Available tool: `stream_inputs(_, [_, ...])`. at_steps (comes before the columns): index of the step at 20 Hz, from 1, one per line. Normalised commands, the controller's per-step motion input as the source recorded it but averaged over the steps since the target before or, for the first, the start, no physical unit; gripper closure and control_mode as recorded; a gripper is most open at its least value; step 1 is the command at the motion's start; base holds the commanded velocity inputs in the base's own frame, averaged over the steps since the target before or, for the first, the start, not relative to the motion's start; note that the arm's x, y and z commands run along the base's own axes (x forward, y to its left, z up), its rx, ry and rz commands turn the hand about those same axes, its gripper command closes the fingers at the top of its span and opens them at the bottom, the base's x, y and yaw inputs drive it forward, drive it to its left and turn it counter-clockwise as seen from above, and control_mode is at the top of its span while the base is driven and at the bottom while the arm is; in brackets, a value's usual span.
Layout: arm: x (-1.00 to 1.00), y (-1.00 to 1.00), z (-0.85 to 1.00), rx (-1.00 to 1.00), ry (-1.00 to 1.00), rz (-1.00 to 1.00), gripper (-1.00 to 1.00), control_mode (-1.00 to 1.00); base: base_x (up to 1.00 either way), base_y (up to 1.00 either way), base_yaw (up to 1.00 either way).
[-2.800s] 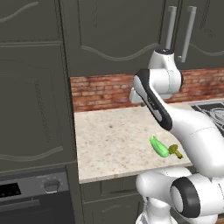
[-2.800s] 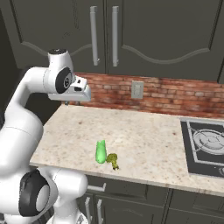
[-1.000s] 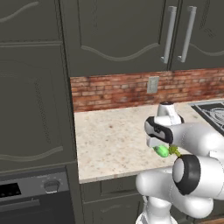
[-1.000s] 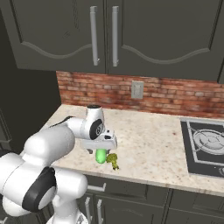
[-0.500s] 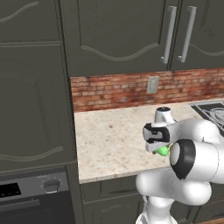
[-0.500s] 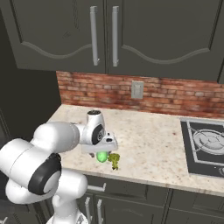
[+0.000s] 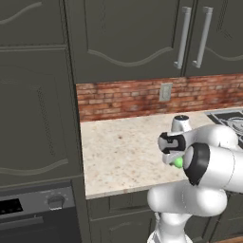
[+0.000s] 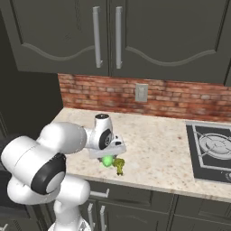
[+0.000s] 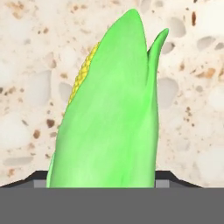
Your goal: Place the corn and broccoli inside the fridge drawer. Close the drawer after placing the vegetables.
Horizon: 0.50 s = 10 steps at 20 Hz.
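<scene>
Speckled beige stone makes up your desk [image 8: 158,149], with a red brick backsplash [image 8: 171,97] and dark cabinet doors [image 8: 149,36] behind it. Your fingers [image 8: 108,159] are down over the bright green husked corn cob with its yellow kernel strip [image 9: 109,118], which lies on the desk near the front edge. In the hand view the corn runs straight up between the dark tips, but you cannot tell whether the fingers have actually pinched it or merely straddle it.

If you lift before the grip is firm, the smooth, tapered husk will likely slide out, and the cob could roll off that near edge.

Just to the right of the corn, almost touching, sits the small olive-green broccoli clump on a yellowish stalk [image 8: 119,165]. A sideways drag could knock it to the floor. A black stove top [image 8: 212,151] lies well apart to the far right.
</scene>
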Motion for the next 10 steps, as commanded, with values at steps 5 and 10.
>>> stream_inputs(5, [-0.18, 0.17, 0.35, 0.0, -0.01, 0.01, 1.0, -1.0, 0.0, 0.0, 0.0])
stream_inputs(10, [-0.55, 0.21, 0.98, 0.0, -0.03, 0.0, 1.0, -1.0, 0.0, 0.0, 0.0])
